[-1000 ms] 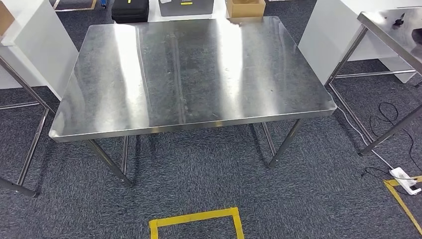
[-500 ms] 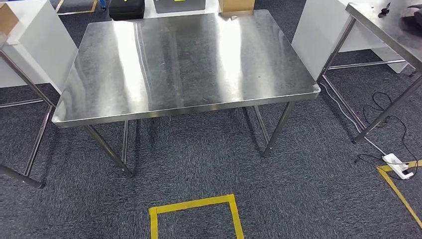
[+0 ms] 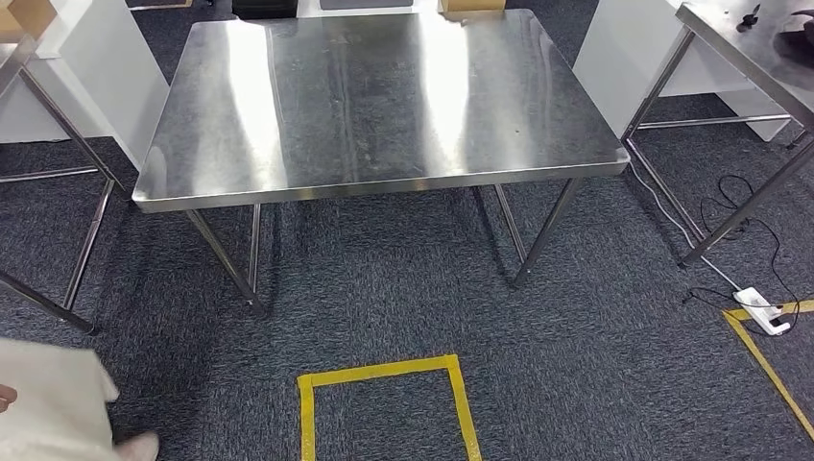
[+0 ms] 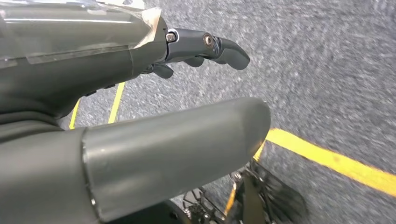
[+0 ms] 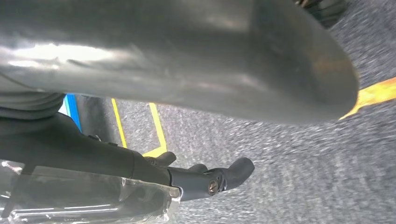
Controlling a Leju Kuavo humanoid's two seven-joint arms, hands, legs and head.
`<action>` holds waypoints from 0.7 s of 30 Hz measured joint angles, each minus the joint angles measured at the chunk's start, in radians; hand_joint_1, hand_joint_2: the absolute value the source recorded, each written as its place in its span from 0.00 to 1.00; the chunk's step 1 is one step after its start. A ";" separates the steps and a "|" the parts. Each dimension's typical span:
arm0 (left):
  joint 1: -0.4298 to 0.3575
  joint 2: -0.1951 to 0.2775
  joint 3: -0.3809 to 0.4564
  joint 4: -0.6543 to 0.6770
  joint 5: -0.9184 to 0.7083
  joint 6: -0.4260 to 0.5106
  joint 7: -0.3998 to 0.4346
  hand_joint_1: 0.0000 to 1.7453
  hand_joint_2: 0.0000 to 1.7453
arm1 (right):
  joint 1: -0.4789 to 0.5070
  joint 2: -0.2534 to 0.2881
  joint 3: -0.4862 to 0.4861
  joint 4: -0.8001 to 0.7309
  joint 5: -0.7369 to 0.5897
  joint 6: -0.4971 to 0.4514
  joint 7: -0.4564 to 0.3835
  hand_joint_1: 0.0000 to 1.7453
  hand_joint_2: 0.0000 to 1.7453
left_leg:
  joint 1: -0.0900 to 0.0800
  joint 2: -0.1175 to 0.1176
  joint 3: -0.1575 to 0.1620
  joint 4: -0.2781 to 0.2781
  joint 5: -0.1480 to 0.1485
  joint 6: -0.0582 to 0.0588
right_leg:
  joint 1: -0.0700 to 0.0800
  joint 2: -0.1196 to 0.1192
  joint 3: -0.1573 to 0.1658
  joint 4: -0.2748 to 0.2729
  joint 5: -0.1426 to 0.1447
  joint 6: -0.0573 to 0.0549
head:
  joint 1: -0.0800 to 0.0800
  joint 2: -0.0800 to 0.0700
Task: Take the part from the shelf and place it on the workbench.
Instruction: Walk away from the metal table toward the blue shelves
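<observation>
Facing the near edge of a steel table (image 3: 384,106), looking down on its bare, glossy top. Not managing to tell where the part is lying, or where the shelf is standing. Noticing small dark items on a second table (image 3: 715,34) to the right, too small to identify.

Judging only from the task wording: probably dealing with a rigid workshop piece, stiff rather than soft, possibly smooth and inclined to slip against hard fingers. Planning on wrapping around its broadest solid section, thumb opposing fingers, rather than pinching a thin edge. Expecting the polished top to let a hard piece slide, so favouring a spot well in from the edges and corners.

Carrying the left robot hand (image 4: 107,74) low over the carpet (image 3: 595,365), released, thumb (image 4: 187,140) well apart from the lightly curved fingers (image 4: 219,46), grasping nothing and touching nothing. Carrying the right robot hand (image 5: 93,154) the same way, fingers (image 5: 229,175) loosely curved, apart from the thumb (image 5: 187,56), grasping nothing.

Standing just behind a yellow tape square (image 3: 384,370), with a person's pale clothing (image 3: 48,403) at the lower left.
</observation>
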 joint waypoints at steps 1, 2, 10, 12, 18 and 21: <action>0.000 -0.001 0.000 0.000 0.000 0.005 0.002 0.00 0.00 | 0.000 -0.002 0.000 0.000 0.000 0.000 0.000 0.00 0.00 | 0.000 0.000 -0.008 0.002 0.009 -0.004 | -0.002 0.000 0.048 -0.060 0.024 0.009 | 0.001 0.000; 0.000 -0.003 0.000 0.000 -0.001 0.008 0.003 0.00 0.00 | -0.001 -0.003 0.001 0.000 -0.001 0.000 0.000 0.00 0.00 | 0.000 0.000 -0.015 0.004 0.017 -0.009 | -0.004 0.001 0.103 -0.141 0.037 0.013 | 0.003 0.000; 0.002 -0.003 0.000 0.000 -0.008 -0.013 -0.026 0.00 0.00 | 0.000 -0.004 0.003 0.000 -0.005 -0.001 0.000 0.00 0.00 | 0.004 -0.004 -0.063 0.083 -0.039 -0.053 | -0.002 0.000 0.158 -0.298 0.065 -0.060 | -0.008 0.000; 0.002 -0.001 0.000 0.000 -0.008 -0.014 -0.028 0.00 0.00 | 0.001 -0.003 0.003 0.000 -0.008 -0.002 0.000 0.00 0.00 | 0.005 -0.006 -0.096 0.213 -0.132 -0.059 | 0.005 -0.003 0.137 -0.297 0.082 -0.073 | -0.014 0.000; 0.002 0.005 -0.001 0.000 -0.008 -0.014 -0.031 0.00 0.00 | 0.003 0.001 0.003 0.000 -0.011 -0.003 0.000 0.00 0.00 | 0.001 -0.009 0.070 0.078 -0.090 -0.036 | 0.018 -0.004 0.087 -0.274 0.114 -0.063 | -0.015 0.000; 0.002 0.007 -0.001 0.000 -0.008 -0.014 -0.034 0.00 0.00 | 0.001 0.005 0.003 0.000 -0.013 -0.005 0.000 0.00 0.00 | -0.010 -0.010 0.112 -0.003 -0.092 -0.020 | 0.018 -0.006 0.075 -0.271 0.129 -0.042 | -0.013 0.000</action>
